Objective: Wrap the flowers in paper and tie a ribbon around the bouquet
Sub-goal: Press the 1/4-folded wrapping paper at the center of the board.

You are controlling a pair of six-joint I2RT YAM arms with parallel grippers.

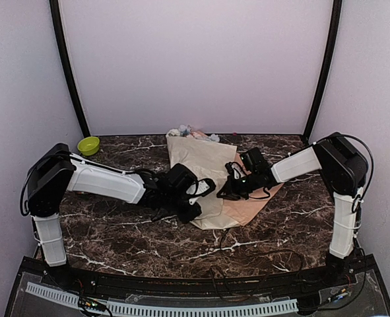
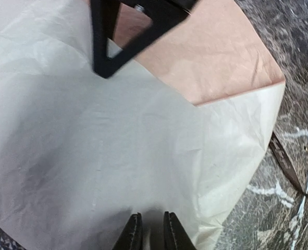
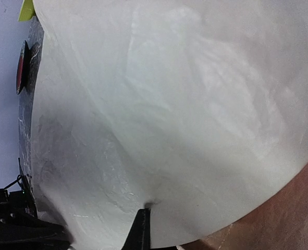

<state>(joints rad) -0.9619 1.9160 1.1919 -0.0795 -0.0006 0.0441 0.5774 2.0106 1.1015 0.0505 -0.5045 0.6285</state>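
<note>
At mid-tabletop (image 1: 115, 231), the left tool (image 2: 151, 225) was part open over the beige paper (image 1: 204, 172), and the right tool (image 3: 142, 221), fingers together, nipped the same sheet; beyond, the flowers (image 1: 191, 132) poked from its far end

flowers: small pink, white and pale-blue artificial roses (image 1: 191, 133), heads too small and blurred to count; stems hidden under the crinkled beige-and-peach wrapping paper (image 1: 204, 165).
paper: cropped by the frame edges in both wrist views; arms (image 1: 109, 181) cover parts of it from above.
ribbon: thin dark string-like strand (image 2: 286, 162), one end runs under the paper, the other leaves the right frame edge.
left gripper (image 2: 152, 235): only the jaws' tips in frame; narrow gap, can't tell if paper is pinched.
right gripper (image 3: 142, 229): one dark sliver at the bottom edge, rest cut off.
</note>
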